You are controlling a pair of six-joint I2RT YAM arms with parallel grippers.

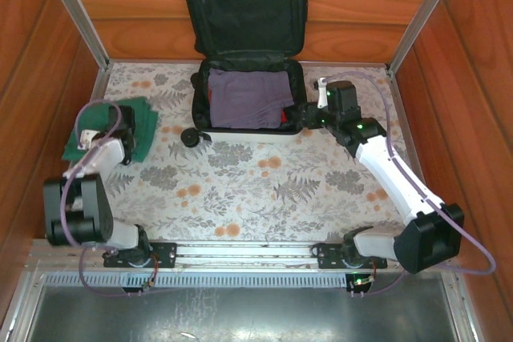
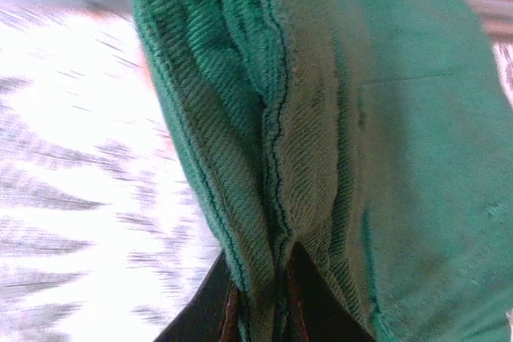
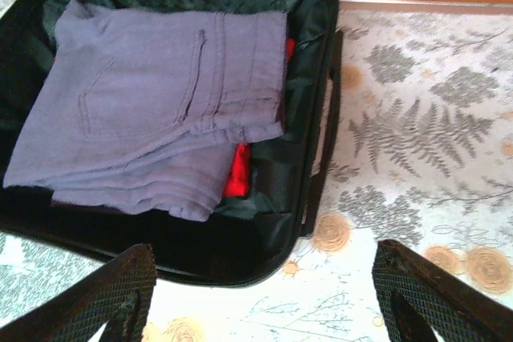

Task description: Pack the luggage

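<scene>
- Luggage (image 1: 248,135): lying open at table's far middle, holding folded purple trousers (image 1: 248,100).
- Left gripper (image 1: 90,138): pinching green cloth (image 1: 143,122) at table's left.
- Right gripper (image 3: 264,298): hanging spread wide beside luggage's right rim.

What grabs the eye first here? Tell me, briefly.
The open white luggage at the table's far middle, its lid against the wooden wall, with folded purple trousers inside. At the left, the left gripper pinches a green cloth; the right gripper stands open beside the luggage.
</scene>
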